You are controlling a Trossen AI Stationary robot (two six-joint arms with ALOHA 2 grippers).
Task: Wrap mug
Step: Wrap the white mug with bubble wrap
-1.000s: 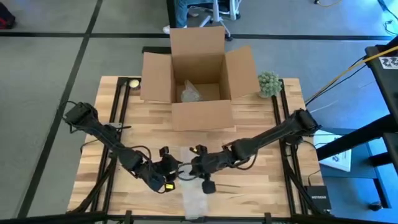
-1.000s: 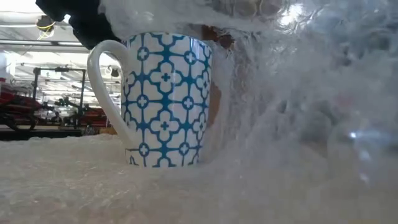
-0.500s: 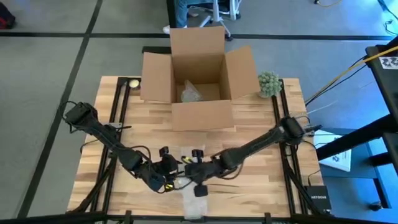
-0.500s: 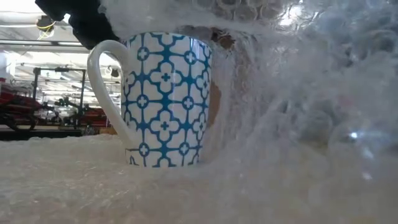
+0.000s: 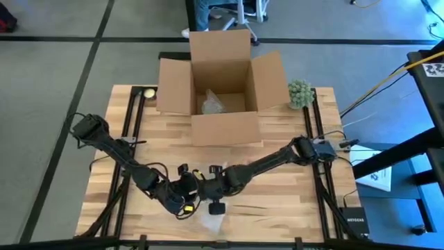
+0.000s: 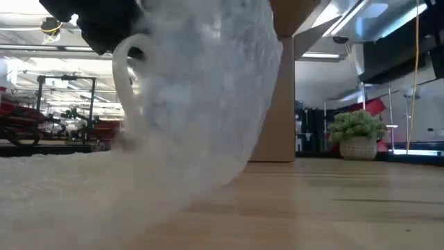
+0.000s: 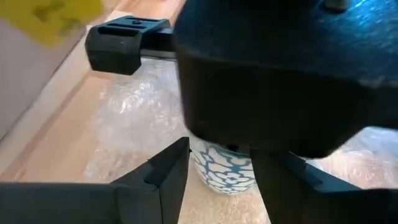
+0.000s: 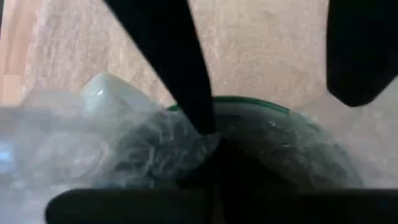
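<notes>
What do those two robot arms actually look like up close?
Both are slim, dark, jointed arms with thin cables along them. The left gripper carries a yellow patch; the right gripper ends in two flat black fingers.

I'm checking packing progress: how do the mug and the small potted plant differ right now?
The mug sits near the front edge of the table, between the left gripper and right gripper; the potted plant stands at the far right corner, with no gripper near. Bubble wrap drapes over the mug, hiding most of its blue pattern; the potted plant is bare. Both stand upright on the table.
</notes>
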